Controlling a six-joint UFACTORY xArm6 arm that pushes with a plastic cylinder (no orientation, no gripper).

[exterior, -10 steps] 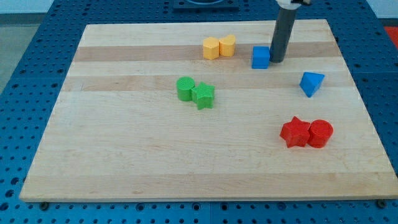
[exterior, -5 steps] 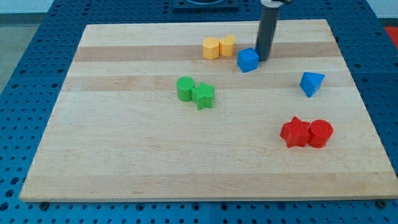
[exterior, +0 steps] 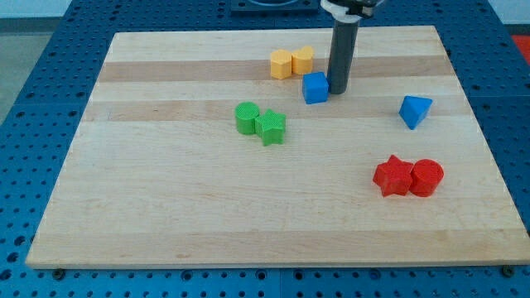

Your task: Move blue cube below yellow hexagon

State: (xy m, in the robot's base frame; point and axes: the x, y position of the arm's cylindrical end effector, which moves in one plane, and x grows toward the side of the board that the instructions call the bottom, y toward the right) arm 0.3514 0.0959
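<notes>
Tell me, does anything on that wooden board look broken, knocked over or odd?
Nothing stands out. The blocks sit flat in tidy pairs: yellow, green, red. The blue cube is slightly turned, with my tip touching its right side. A blue triangular block sits alone at the right.

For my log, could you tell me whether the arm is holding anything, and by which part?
Nothing is held. My tip only presses against the blue cube's right side, below the yellow heart.
</notes>
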